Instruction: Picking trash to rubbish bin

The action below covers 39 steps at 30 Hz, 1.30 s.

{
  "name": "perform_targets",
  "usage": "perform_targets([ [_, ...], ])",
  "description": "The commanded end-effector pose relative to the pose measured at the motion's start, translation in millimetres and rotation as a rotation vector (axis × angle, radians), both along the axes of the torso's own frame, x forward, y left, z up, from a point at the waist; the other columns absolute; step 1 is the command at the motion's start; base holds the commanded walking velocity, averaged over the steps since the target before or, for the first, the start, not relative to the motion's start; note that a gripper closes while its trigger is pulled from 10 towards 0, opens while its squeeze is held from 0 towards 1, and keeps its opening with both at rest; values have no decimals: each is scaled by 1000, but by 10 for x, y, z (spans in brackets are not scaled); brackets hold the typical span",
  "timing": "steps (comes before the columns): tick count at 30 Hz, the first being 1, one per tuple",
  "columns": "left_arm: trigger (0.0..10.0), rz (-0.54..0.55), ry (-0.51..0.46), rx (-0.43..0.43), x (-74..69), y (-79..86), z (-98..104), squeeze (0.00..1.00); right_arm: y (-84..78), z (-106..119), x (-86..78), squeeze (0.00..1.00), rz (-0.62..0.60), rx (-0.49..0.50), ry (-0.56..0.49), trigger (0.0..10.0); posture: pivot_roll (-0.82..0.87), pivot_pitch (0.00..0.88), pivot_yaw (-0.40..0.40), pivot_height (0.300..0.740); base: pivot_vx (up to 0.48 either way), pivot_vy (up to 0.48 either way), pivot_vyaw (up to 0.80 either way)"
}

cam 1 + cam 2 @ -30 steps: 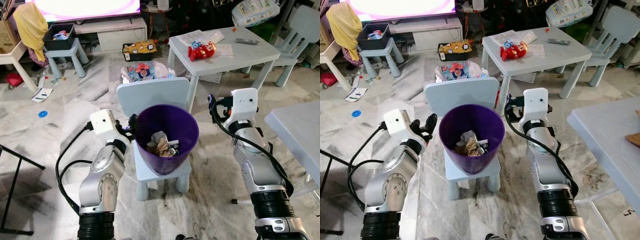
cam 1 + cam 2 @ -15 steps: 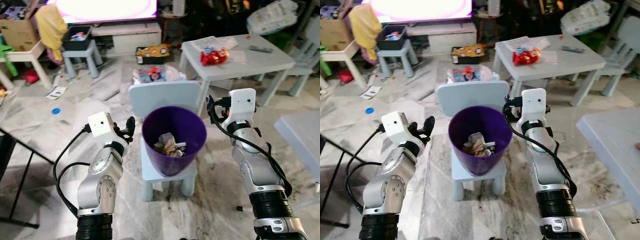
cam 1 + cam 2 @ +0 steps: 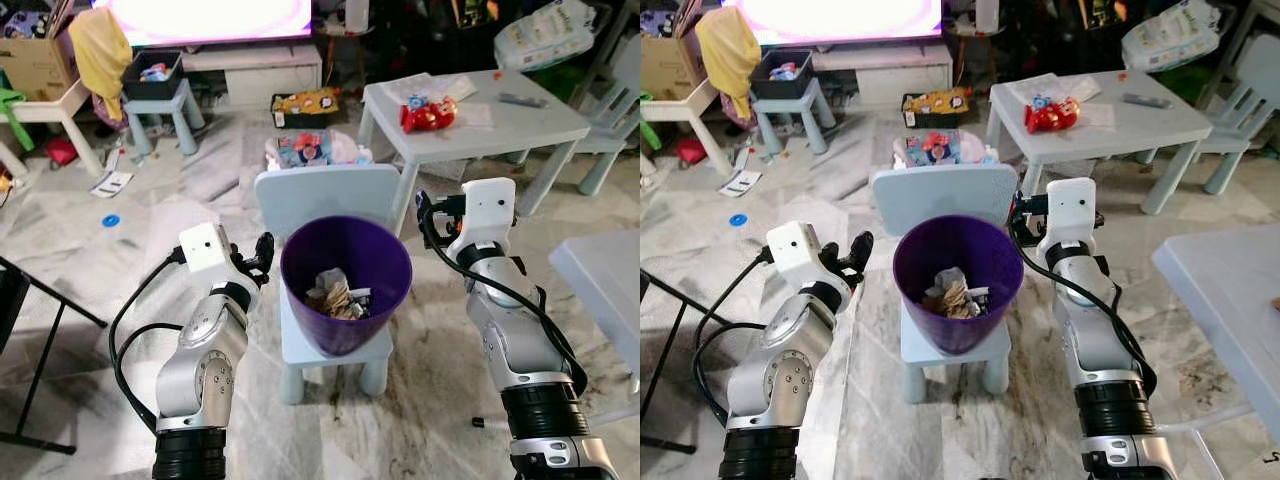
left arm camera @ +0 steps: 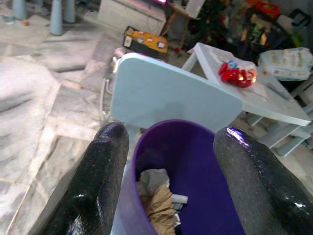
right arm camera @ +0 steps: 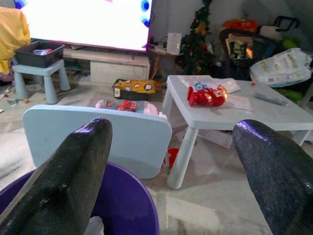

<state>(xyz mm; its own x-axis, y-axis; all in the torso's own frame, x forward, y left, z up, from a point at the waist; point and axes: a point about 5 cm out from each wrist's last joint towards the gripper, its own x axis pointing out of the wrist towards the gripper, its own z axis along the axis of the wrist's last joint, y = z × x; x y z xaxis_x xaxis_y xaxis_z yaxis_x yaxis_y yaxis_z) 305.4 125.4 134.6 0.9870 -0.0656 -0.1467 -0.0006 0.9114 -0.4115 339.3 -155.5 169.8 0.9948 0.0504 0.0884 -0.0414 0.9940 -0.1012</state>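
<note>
Trash (image 3: 335, 295), crumpled paper and scraps, lies in the bottom of the purple bin (image 3: 346, 285), which stands on the seat of a small pale-blue chair (image 3: 322, 196). Compared with a second ago the whole scene has slid a little in the head views, so the camera has moved; bin and chair have shifted a little to the right relative to both arms. That suggests a drop is finished and the next piece has yet to be sought. The left gripper (image 4: 171, 171) hovers beside the bin's left rim, fingers spread wide and empty; the right gripper (image 5: 171, 171) is above its right rim, also wide open and empty. Open marble floor (image 3: 150, 230) lies to the left; the white table (image 3: 470, 110) and another table edge (image 3: 600, 270) crowd the right
</note>
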Motion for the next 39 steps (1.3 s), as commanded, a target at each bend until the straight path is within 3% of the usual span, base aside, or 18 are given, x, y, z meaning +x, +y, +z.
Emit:
perform_targets([
  [1, 10000, 16, 8, -8, 3, 3, -12, 0, -16, 38, -3, 0, -8, -2, -9, 10000, 38, 79, -25, 740, 0, 0, -656],
  [11, 10000, 9, 12, -45, 13, -27, 1, 0, -21, 41, 2, 0, -9, -7, -8, 10000, 37, 78, -26, 740, 0, 0, -800],
  [22, 10000, 22, 22, -38, 22, -5, -17, 0, -20, 43, 5, 0, -8, -8, -7, 10000, 36, 78, -27, 740, 0, 284, -762],
  [39, 10000, 25, 19, -35, 32, 4, -15, 0, -17, 54, 15, 0, -7, -7, -12, 10000, 38, 75, -28, 740, 0, 258, -25],
])
